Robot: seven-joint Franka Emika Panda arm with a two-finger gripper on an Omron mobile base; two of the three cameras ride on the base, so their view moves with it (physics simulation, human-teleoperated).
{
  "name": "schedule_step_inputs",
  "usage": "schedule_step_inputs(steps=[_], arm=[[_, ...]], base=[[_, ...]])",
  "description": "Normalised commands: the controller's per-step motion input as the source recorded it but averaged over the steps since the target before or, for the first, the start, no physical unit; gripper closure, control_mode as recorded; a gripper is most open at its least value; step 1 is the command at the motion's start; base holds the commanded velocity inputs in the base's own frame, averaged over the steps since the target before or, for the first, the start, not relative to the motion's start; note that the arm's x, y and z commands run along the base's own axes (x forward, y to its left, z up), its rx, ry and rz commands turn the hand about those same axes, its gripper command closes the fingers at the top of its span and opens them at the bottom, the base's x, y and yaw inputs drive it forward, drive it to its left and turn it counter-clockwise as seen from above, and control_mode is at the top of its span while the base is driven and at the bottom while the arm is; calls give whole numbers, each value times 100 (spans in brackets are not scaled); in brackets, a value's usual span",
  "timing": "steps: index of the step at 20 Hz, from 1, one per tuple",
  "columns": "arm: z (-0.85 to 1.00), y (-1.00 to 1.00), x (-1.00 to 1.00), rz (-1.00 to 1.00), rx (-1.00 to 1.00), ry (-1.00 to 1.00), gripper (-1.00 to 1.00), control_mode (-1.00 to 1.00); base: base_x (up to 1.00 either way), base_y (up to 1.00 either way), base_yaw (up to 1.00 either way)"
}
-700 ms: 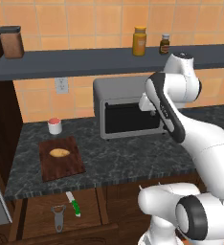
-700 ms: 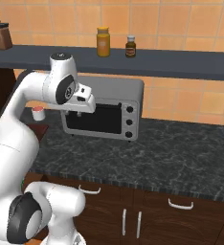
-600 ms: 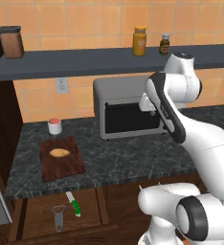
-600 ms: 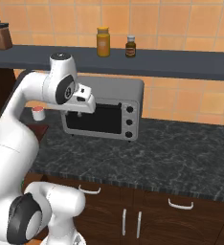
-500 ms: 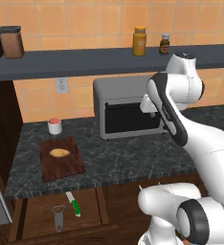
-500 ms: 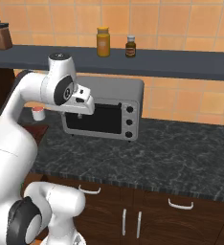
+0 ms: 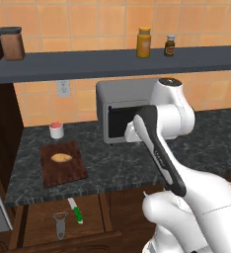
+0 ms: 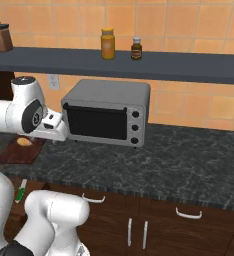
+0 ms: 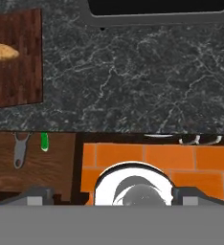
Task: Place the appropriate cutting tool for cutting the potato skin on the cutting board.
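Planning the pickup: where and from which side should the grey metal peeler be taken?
Probably from straight above, across the slim straight handle of the grey metal peeler: it lies flat in the open wooden drawer, looped head toward the counter, beside the green-handled knife.

Dark reddish-brown cutting board at left centre carries a yellow-orange potato; black counter veined white; grey peeler and green-handled knife at lower left; silver toaster oven; orange tiled wall above
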Motion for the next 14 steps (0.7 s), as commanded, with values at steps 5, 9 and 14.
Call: schedule_step_inputs(steps=[5, 9, 14], arm=[[-57, 100, -28, -4, 2, 0, -100, -100], [-52, 100, -40, -3, 3, 0, -100, -100], [-43, 99, -32, -9, 2, 5, -100, -100]], base=[[0, 0, 0], [0, 0, 0], [0, 0, 0]])
